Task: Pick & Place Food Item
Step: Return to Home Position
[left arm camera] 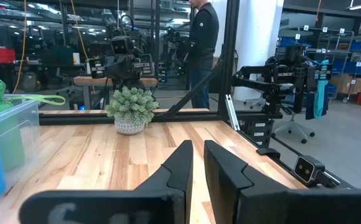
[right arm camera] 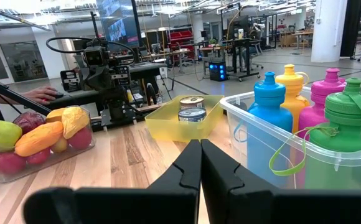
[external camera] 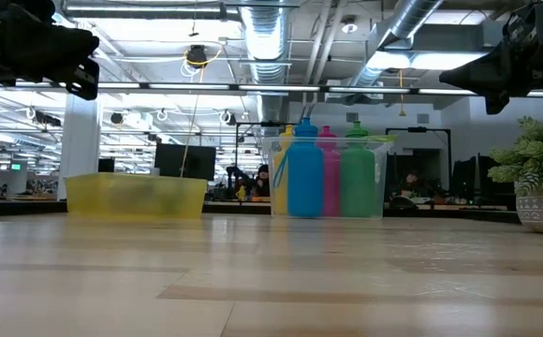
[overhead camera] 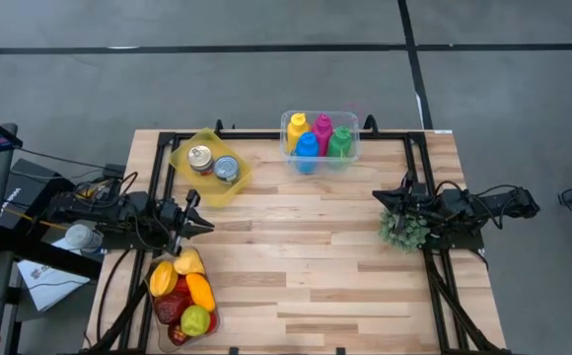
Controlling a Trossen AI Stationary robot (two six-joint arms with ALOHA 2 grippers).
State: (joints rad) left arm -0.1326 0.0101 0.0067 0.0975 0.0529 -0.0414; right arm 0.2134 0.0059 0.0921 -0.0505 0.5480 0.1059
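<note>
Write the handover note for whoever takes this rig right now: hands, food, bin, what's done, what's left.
Left hand: empty, fingers a narrow gap apart, raised at the left side of the table, beside the transparent bin.
Right hand: shut, empty, raised at the right side near the potted plant.
Food: fruit and vegetables piled in that bin, green apple on top; two cans in the yellow bin.
Done: no loose food shows on the table.
Left: probably only parking both arms; they look close to home.
</note>
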